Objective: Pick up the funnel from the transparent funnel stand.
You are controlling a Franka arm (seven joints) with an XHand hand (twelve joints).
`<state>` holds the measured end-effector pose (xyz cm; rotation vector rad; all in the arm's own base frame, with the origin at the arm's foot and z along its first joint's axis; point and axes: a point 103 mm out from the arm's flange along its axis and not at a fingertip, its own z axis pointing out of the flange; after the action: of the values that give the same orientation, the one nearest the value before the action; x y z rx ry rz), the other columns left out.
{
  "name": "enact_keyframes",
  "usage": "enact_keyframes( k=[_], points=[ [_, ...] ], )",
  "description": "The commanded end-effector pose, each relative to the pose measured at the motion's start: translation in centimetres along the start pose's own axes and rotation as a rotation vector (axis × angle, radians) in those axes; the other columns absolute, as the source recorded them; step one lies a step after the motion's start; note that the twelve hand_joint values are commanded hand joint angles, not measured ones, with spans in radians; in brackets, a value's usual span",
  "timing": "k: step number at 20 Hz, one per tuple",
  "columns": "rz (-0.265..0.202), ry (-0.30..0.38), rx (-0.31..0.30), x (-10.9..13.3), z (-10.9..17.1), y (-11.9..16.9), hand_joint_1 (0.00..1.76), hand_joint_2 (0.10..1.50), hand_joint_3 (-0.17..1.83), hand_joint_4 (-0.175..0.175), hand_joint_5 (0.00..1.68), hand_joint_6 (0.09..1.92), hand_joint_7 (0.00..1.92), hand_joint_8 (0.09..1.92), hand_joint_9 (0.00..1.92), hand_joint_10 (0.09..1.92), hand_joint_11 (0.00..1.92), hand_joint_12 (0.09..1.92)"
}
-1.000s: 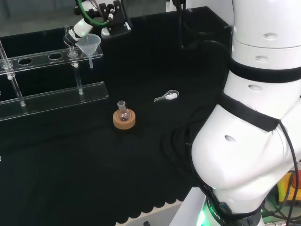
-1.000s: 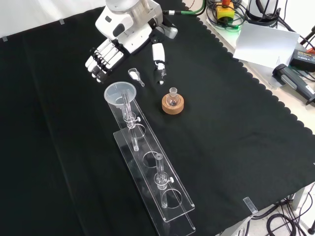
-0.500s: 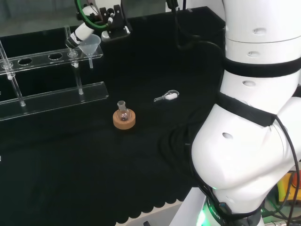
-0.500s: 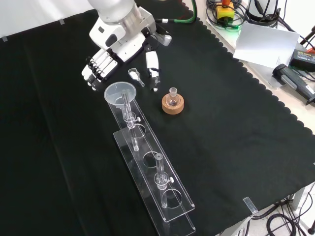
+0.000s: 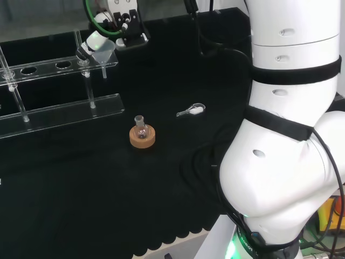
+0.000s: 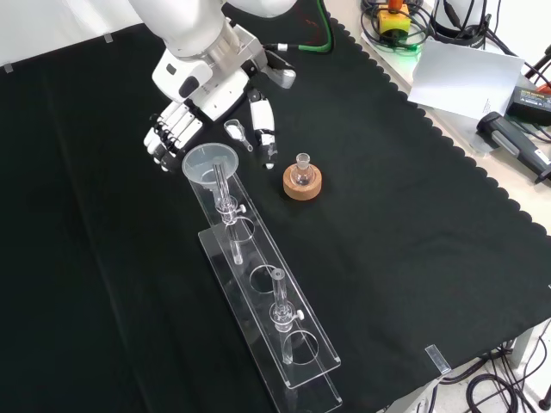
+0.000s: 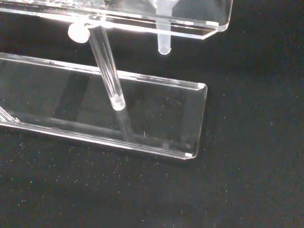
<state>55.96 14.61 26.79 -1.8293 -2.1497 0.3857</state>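
In the wrist view the funnel's stem tip (image 7: 163, 46) pokes down through the upper shelf of the clear funnel stand (image 7: 142, 109), with the cone above it cut off; a clear post meets the stand's base plate, whose edges alone catch light. In the front view, nearest the camera, the stand's near end carries a small glass piece set in one hole, hard to make out; further along, the funnel (image 6: 212, 165) sits in the stand's far end hole, its cone above the shelf and apparently empty; to the right of it a small round-bottomed flask (image 6: 302, 171) stands on a cork ring (image 6: 303, 184), contents too small to tell; beyond, a small clear scoop (image 6: 236, 132) lies on the black cloth (image 6: 413, 224), in view between the fingers and the thumb. The hand (image 6: 185, 116) hangs just behind the funnel's rim, fingers (image 6: 164, 142) to its left and thumb to its right, spread wide and holding nothing; whether they touch the rim cannot be told. In the head view the hand covers only part of the funnel.
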Motion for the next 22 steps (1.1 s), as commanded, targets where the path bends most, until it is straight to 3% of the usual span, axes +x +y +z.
enact_keyframes(
  k=[1, 22],
  points=[
    [-0.004, 0.006, 0.0, -0.2, 0.2, 0.4, 0.39, 0.65, -0.01, -0.06, 0.0, 0.09, 0.0, 0.09, 0.0, 0.09, 0.0, 0.09],
    [0.01, -0.008, 0.04, -0.8, 2.0, 1.6, 0.46, 0.68, 0.01, -0.078, 0.0, 0.09, 0.0, 0.09, 0.0, 0.09, 0.0, 0.09]
  ],
)
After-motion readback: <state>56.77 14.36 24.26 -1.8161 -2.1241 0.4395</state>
